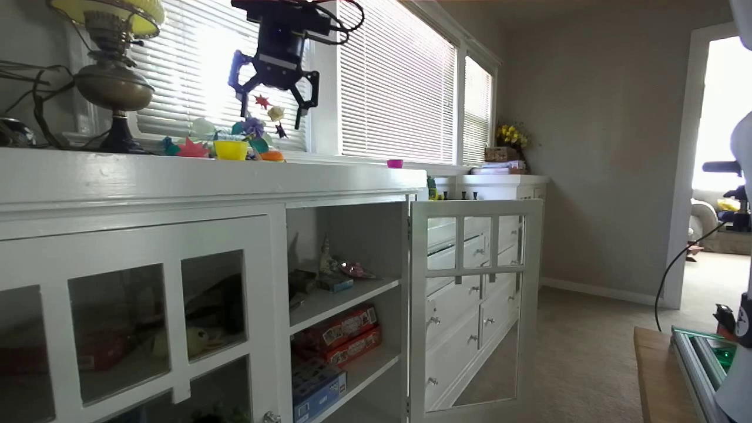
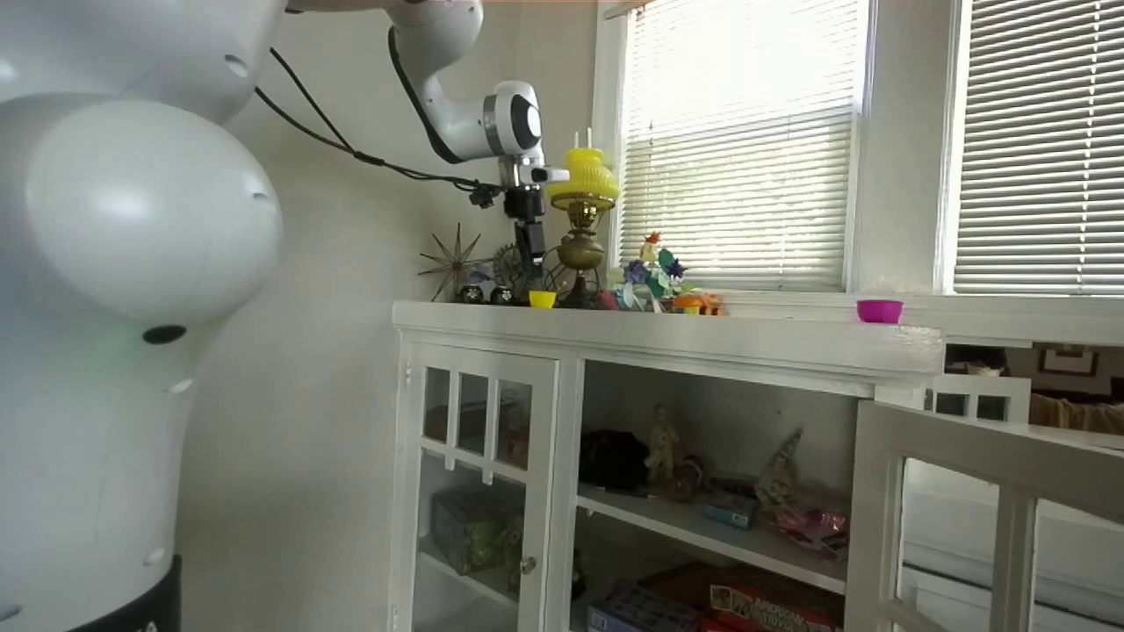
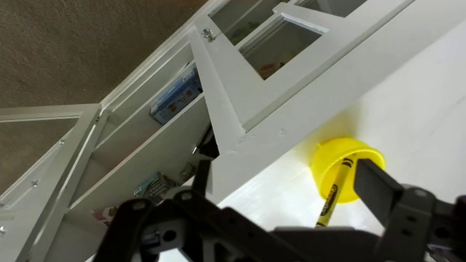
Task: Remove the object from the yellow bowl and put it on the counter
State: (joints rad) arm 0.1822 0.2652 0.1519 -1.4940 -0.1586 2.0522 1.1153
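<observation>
The small yellow bowl [image 3: 331, 154] stands upright near the front edge of the white counter [image 3: 262, 203] in the wrist view. A yellow crayon [image 3: 333, 198] leans inside it; its upper end is hidden by my gripper's body. The bowl also shows in both exterior views [image 1: 230, 150] [image 2: 542, 299] on the counter [image 1: 329, 179] [image 2: 667, 326], where I cannot make out the crayon. My gripper [image 3: 285, 176] is open and empty, pointing down above the counter [image 1: 271, 119] [image 2: 534, 268]. In the wrist view the right finger overlaps the bowl's opening; the left finger is well away from it.
An oil lamp [image 2: 580, 250] and colourful paper flowers [image 2: 654, 272] stand on the counter near the bowl. A pink bowl [image 2: 879, 311] stands farther along. A cabinet door [image 1: 476, 205] stands open below. Windows with blinds [image 1: 399, 88] rise behind.
</observation>
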